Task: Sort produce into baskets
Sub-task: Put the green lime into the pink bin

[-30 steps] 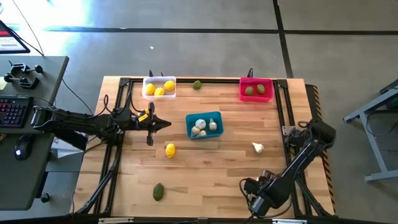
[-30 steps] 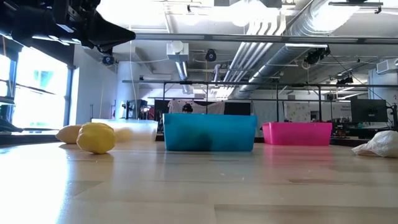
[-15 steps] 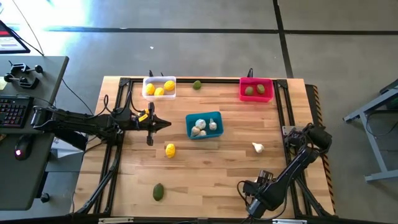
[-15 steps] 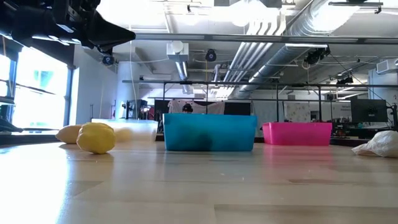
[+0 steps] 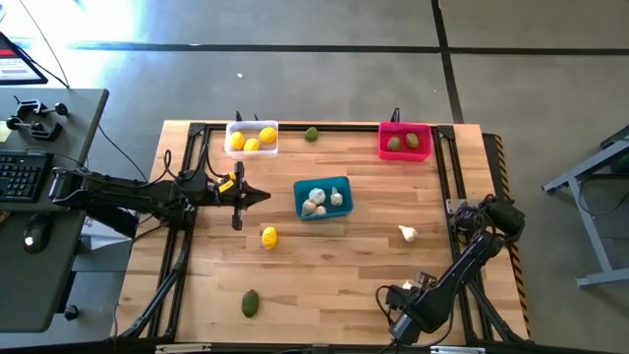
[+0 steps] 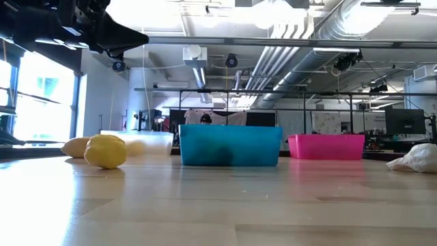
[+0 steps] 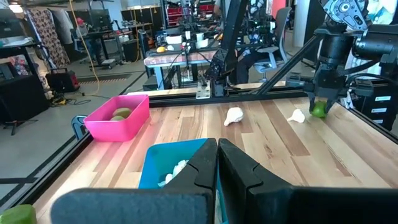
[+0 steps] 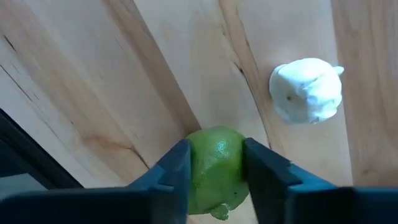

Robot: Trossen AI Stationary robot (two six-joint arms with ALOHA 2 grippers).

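A green oval fruit [image 8: 214,171] lies on the wood near the table's near right corner, with my right gripper [image 8: 215,163] shut on it. A garlic bulb [image 8: 306,90] lies just beside it. The white basket [image 5: 252,139] holds lemons, the teal basket [image 5: 322,197] garlic and the pink basket [image 5: 405,142] green fruits. Loose on the table are a lemon [image 5: 268,236], a green fruit [image 5: 251,303], another green fruit [image 5: 312,135] and a garlic bulb [image 5: 407,233]. My left gripper [image 7: 217,155] is shut on nothing and held level above the table's left side. My right gripper pinches the green fruit across its middle, one finger [image 8: 171,171] on each of two opposite sides [image 8: 194,168]. The fingers come from above, pointing down. The fruit shows no lift off the tabletop.
A black frame rail [image 5: 447,167] runs along the table's edges. Open wood lies between the teal basket and the near edge. A desk with a keyboard [image 5: 20,177] stands to the left of the table.
My right arm has sunk a little over the table's near right corner. Nothing else on the table has moved.
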